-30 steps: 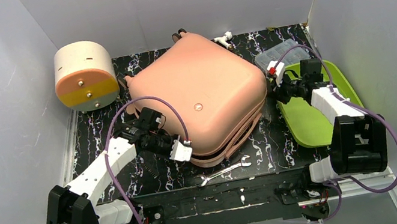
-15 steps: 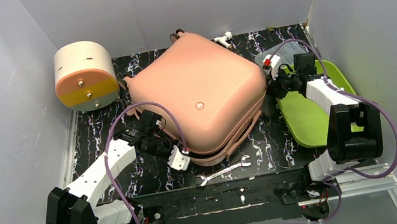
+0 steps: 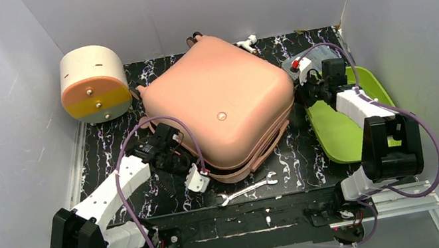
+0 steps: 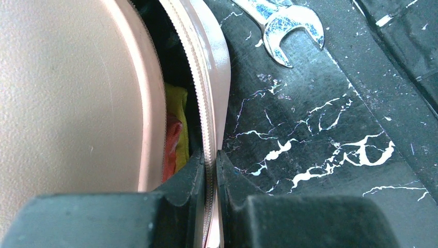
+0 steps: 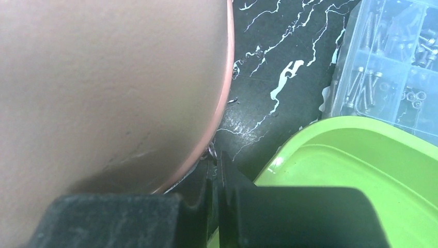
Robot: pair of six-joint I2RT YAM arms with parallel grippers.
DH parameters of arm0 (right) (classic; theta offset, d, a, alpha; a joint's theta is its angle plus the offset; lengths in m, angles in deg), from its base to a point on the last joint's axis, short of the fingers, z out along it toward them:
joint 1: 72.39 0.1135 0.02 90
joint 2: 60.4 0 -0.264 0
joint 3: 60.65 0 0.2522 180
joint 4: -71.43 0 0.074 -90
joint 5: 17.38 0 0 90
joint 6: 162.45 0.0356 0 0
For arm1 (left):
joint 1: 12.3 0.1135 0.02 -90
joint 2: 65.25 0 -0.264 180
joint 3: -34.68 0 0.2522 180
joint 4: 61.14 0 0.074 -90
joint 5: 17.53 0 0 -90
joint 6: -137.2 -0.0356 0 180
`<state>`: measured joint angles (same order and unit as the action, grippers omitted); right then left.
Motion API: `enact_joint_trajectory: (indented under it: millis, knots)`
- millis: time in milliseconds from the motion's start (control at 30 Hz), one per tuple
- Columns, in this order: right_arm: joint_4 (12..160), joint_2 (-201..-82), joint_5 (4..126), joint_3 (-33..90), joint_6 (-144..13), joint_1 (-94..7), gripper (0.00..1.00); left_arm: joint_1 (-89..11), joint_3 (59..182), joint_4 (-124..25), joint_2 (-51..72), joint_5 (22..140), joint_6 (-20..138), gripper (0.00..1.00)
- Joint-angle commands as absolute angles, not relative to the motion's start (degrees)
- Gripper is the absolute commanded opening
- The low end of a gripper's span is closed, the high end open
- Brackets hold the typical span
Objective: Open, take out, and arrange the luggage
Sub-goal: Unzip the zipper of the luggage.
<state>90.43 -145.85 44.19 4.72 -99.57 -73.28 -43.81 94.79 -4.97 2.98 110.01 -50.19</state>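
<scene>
Your left gripper (image 4: pixel 210 155) has stayed at the seam of the luggage (image 3: pixel 221 110), and your right gripper (image 5: pixel 214 155) has drawn in against the luggage's right corner.

You have the luggage lying flat on the black marbled table (image 3: pixel 296 158), with its lid parted slightly from the lower shell along the near-left side. Your left gripper is clenched on the zipper edge (image 4: pixel 204 103) of that lower shell, and yellow and red cloth (image 4: pixel 175 129) shows in the gap beside it. Your right gripper is closed, its tips at the luggage's rim. A small metal piece sits at them, but you cannot tell whether it is gripped. A wrench (image 4: pixel 281 26) lies just in front of the luggage. A green tray (image 5: pixel 361 170) and a clear screw box (image 5: pixel 392 57) sit right of it, and a drum box (image 3: pixel 92 84) sits left of it.
</scene>
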Motion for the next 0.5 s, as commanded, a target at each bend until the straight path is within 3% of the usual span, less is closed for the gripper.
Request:
enact_joint_trajectory:
  millis: [0,167,467]
  knots:
    - [75.7,-148.1,55.8,8.5,-97.2,-75.4,0.01,-43.5,91.3,9.7,2.7,105.2,-49.4,0.00]
    - [74.5,-146.2,45.1,6.4,-101.1,-76.1,0.01,-43.5,90.9,9.9,2.1,104.3,-49.5,0.00]
    - [81.4,-147.8,40.2,9.8,-122.0,-76.1,0.01,-42.5,92.5,10.0,1.3,102.2,-49.2,0.00]
